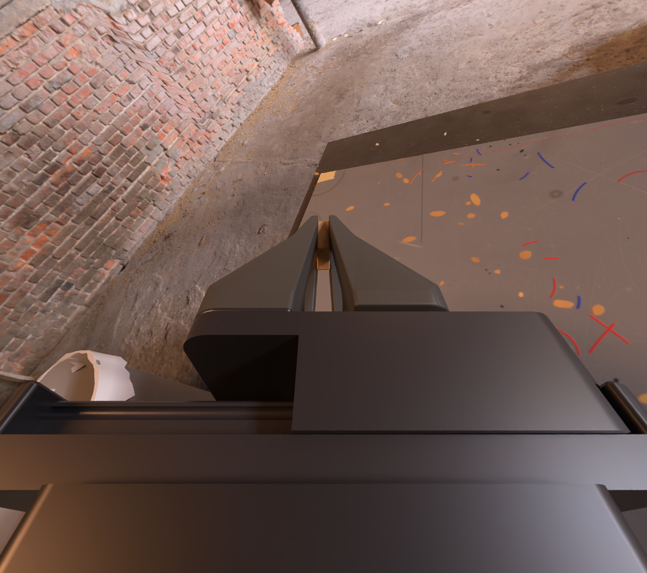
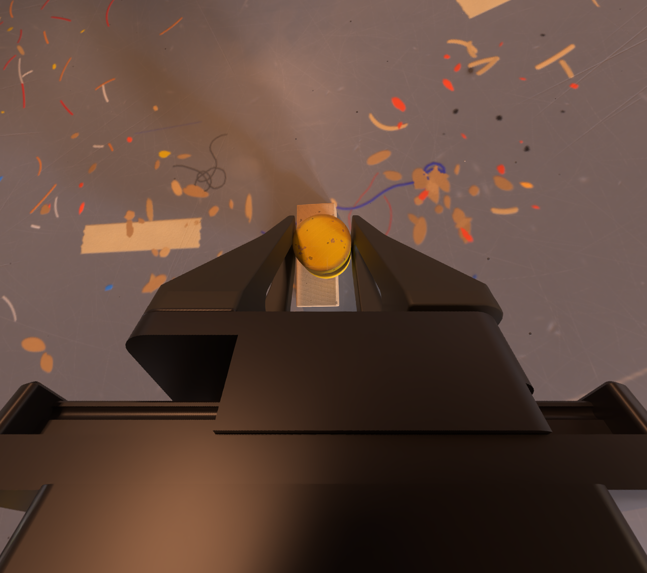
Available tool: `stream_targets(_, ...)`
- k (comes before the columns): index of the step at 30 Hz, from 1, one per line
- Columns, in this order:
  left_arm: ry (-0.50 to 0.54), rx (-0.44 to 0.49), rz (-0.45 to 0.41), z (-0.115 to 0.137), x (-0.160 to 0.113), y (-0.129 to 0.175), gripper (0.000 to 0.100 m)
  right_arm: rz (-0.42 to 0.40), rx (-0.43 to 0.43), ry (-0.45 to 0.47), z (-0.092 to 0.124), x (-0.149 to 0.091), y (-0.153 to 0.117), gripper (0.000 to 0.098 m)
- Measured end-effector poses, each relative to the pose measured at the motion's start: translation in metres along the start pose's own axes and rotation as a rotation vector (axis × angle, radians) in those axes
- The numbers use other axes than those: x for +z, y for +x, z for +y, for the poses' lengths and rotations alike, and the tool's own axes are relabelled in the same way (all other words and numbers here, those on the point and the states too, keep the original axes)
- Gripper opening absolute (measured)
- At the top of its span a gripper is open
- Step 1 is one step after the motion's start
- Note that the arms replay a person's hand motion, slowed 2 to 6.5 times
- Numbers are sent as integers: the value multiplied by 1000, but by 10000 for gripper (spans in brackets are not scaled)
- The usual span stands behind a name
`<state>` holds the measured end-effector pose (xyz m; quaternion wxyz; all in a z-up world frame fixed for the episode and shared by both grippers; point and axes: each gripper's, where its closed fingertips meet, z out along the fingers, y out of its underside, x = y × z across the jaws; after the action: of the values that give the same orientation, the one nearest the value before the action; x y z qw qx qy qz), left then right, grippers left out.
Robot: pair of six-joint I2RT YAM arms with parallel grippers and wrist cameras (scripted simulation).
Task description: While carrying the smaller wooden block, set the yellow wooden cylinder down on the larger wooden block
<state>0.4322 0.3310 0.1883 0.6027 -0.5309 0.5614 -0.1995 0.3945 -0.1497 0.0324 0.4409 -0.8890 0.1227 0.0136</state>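
In the left wrist view, the smaller wooden block [image 1: 323, 245] shows only as a thin tan sliver between the nearly closed jaws of the left gripper [image 1: 323, 223]; its full shape and length are hidden by the fingers [image 1: 353, 251]. The table [image 1: 525, 223] is cut off at the 3 o'clock edge. A white curved part [image 1: 87, 376] at 8 o'clock is partly covered by the gripper body, and what it is cannot be told. In the right wrist view, the yellow wooden cylinder [image 2: 321, 245] covers the middle of the larger wooden block [image 2: 317, 291], whose near end shows just short of the right gripper [image 2: 322, 223] body. Whether cylinder and block touch cannot be told.
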Motion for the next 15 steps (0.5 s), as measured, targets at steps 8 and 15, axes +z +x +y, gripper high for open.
stream_targets(8,38,-35,-33,-7,-6,-10,52,0,0,0,0,0,0,265)
stream_targets(15,134,-35,-101,-25,-20,-20,52,0,0,0,0,0,0,265)
